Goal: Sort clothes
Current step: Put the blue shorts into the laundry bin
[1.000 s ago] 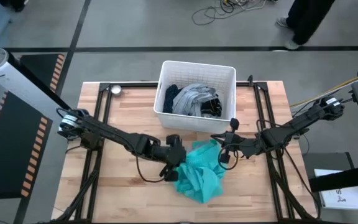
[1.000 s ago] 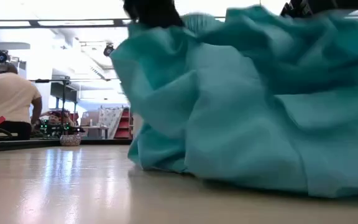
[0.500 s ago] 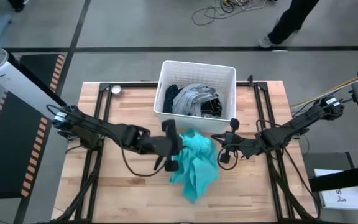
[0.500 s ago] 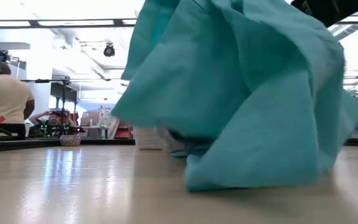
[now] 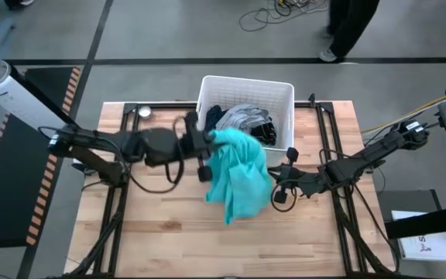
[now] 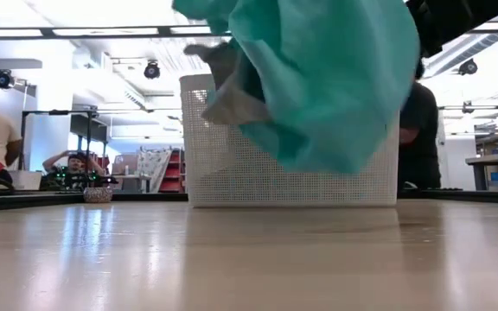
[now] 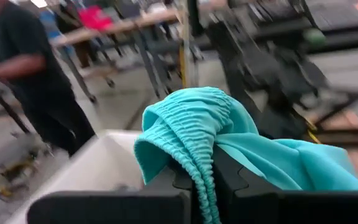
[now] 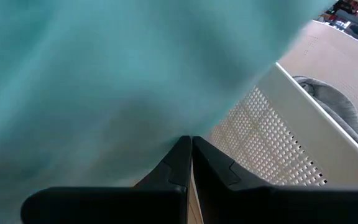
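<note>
So the left gripper [image 5: 207, 147] is clamped on the gathered, elastic-looking edge of the bright teal garment [image 5: 238, 174], holding it up by the front of the white basket [image 5: 285, 89] so the crumpled cloth dangles clear of the wooden table [image 5: 316, 232]. The right gripper [image 5: 279, 184] sits low beside the hanging cloth, fingers pinched together on nothing. A second ago the teal thing was heaped on the table; now it's lifted and carried toward the basket, where the grey clothes [image 5: 242, 120] lie.

Both hands [image 5: 204, 147] [image 5: 273, 188] closed
</note>
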